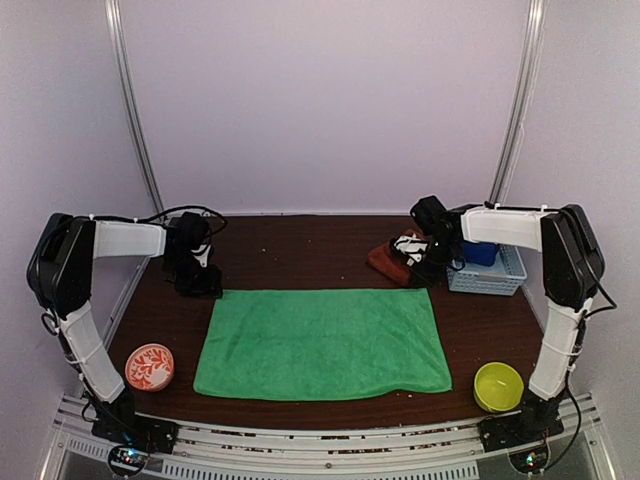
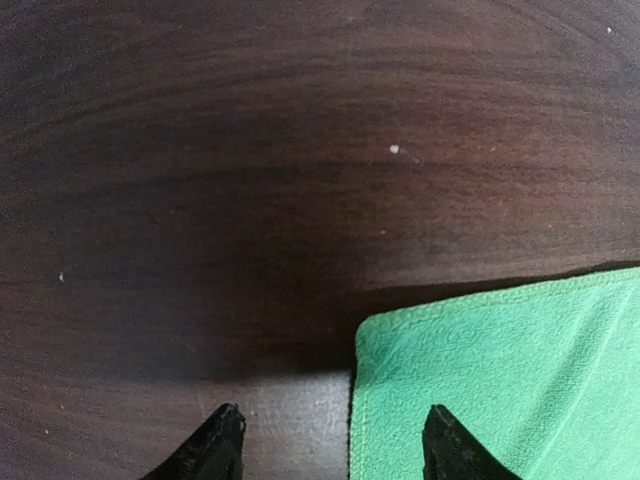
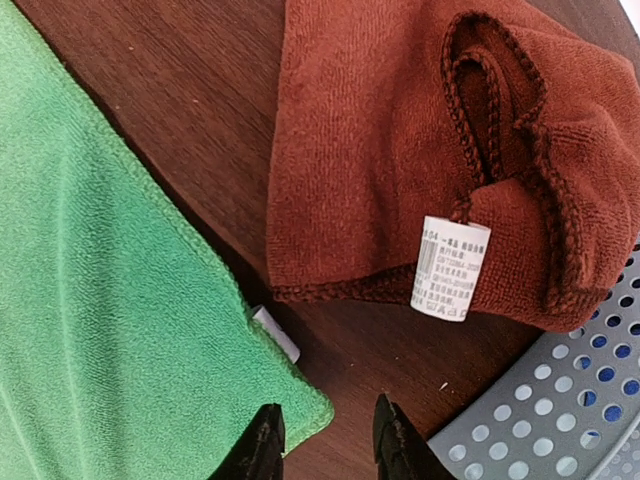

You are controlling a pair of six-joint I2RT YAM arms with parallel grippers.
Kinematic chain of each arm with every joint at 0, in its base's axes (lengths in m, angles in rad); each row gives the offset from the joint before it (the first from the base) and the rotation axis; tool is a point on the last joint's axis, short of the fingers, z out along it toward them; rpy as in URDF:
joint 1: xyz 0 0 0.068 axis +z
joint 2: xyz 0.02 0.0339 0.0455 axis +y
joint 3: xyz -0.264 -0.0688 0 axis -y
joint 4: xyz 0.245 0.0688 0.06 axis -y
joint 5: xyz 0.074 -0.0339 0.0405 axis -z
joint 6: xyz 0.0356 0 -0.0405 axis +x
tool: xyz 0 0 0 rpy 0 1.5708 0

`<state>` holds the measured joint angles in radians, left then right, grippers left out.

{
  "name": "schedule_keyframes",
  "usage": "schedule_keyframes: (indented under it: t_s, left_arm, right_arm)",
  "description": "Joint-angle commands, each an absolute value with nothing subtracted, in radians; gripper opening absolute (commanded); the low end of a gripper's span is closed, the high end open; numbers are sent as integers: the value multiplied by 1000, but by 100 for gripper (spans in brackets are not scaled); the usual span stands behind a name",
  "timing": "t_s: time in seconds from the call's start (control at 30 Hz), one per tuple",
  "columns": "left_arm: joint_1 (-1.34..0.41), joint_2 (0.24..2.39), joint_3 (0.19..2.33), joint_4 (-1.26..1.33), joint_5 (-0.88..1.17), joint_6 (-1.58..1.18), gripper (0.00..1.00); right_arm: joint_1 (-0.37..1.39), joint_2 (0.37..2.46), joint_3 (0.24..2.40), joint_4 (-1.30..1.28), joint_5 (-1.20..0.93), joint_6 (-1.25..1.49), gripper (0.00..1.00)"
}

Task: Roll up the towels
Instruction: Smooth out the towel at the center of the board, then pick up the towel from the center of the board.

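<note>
Pale lilac walls [image 1: 320,100] enclose a dark wood table [image 1: 300,245]. One green towel [image 1: 322,342] lies spread flat mid-table; a brown towel [image 1: 388,262] sits crumpled at the right rear, just beside a perforated basket [image 1: 500,280]. The left gripper [image 2: 332,415] hangs over the green towel's far left corner, fingers spread and empty. The right gripper [image 3: 327,408] hangs over its far right corner, fingers narrowly parted, holding nothing.

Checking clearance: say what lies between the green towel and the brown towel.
Bare table separates the green towel from the brown towel, with only a small white tag poking from the green edge; right wrist view.
</note>
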<state>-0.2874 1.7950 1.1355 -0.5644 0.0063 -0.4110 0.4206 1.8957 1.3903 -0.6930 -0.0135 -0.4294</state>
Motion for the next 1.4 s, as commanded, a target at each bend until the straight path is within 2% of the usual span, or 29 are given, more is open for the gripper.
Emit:
schedule_keyframes:
  t_s: [0.0,0.2,0.47,0.83,1.03,1.17,1.37]
  left_arm:
    - [-277,1824,1204,-531,32,-374,61]
    - [-279,1822,1210,-548,18,-359,61]
    - [-278,1829,1194,-549,4,-351,61]
    - [-278,1820,1184,-550,-4,-346,58]
    - [-278,1811,1177,-549,-13,-337,58]
    - [-278,1808,1167,-534,7,-321,58]
    - [-271,1796,1145,-485,77,-325,63]
  right_arm:
    - [398,1947,1445,-753,21,-371,33]
    - [373,1996,1468,-778,2,-326,39]
    - [349,2043,1498,-807,-66,-315,39]
    - [314,2095,1520,-831,-230,-313,17]
    - [310,2048,1520,-814,-244,-321,0]
    - [310,1970,1506,-769,-208,-314,0]
    - [309,1928,1477,-714,-193,-307,0]
